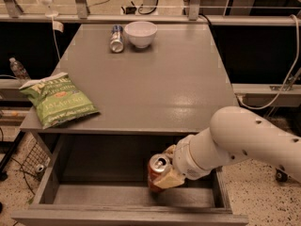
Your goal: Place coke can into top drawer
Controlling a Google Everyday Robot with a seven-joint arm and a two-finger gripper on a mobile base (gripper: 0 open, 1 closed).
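The red coke can (155, 171) with its silver top stands upright inside the open top drawer (117, 193), right of the drawer's middle. My gripper (164, 171) reaches in from the right on the white arm and its pale fingers (171, 177) wrap the can's right side. The can's base is low in the drawer; whether it rests on the floor I cannot tell. The drawer is pulled out under the grey table (146, 84).
A green chip bag (56, 99) lies on the table's left front corner. A silver-and-blue can (116, 38) lies beside a white bowl (140, 33) at the back. A water bottle (18, 69) and a wire basket (33, 161) are at the left.
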